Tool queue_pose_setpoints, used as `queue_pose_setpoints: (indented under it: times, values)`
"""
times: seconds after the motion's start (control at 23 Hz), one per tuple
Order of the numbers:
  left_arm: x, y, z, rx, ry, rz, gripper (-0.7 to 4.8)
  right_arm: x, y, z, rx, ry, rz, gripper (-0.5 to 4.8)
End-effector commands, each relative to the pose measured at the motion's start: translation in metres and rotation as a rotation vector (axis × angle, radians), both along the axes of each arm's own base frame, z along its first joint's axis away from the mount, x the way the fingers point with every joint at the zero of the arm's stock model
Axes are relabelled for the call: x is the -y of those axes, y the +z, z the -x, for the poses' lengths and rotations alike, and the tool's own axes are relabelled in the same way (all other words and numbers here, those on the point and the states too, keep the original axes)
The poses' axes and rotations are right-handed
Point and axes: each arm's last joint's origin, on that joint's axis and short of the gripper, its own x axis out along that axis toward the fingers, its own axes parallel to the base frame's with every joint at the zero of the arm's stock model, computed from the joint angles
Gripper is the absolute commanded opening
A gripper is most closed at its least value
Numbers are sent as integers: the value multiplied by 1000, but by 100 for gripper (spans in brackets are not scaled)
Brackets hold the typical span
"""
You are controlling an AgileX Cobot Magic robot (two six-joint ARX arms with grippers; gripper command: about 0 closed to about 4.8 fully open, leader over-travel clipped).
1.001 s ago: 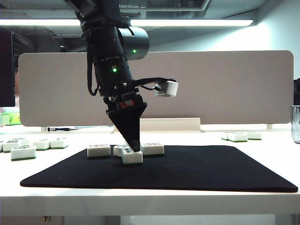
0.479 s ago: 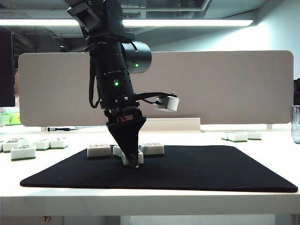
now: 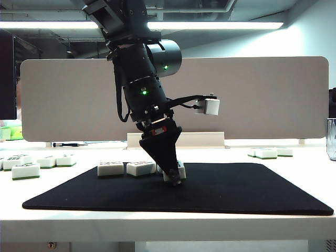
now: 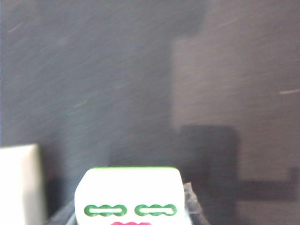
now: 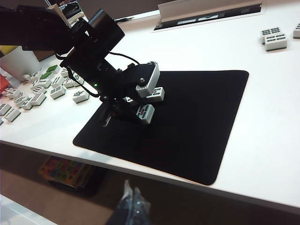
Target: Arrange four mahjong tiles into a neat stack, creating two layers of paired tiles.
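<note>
White green-backed mahjong tiles [image 3: 140,168], unstacked, on mat

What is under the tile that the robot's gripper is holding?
Under the tile in the left gripper lies the black mat. Whether the tile touches the mat cannot be told: the gripper covers its lower edge.

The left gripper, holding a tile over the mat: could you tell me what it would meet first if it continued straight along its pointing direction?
Probably the black mat: the left gripper, shut on a mahjong tile, points steeply down at bare mat.
</note>
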Motion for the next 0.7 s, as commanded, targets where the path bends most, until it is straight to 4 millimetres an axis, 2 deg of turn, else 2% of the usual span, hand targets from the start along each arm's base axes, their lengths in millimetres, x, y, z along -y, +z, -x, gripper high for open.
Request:
queue_pose_setpoints:
  times: [0.04, 0.13, 0.17, 0.22, 0.39, 0.61, 0.7]
  values:
    - [3, 0, 3, -15, -22, 7, 206, 0, 1, 2, 26, -1, 3, -1]
    - [2, 0, 3, -14, -19, -1, 221, 0, 1, 2, 26, 0, 3, -1]
    - [2, 0, 3, -9, -15, -10, 252, 0, 1, 2, 26, 0, 3, -1]
    - [2, 0, 4, -7, -14, -17, 308, 0, 1, 2, 26, 0, 3, -1]
    - [6, 5, 9, -27, -27, -32, 321, 0, 1, 2, 26, 0, 3, -1]
    - [9, 63, 3, -57, 65, -21, 319, 0, 1, 2, 26, 0, 3, -1]
    - [0, 71, -6, 16, 132, -82, 318, 0, 1, 2, 26, 0, 3, -1]
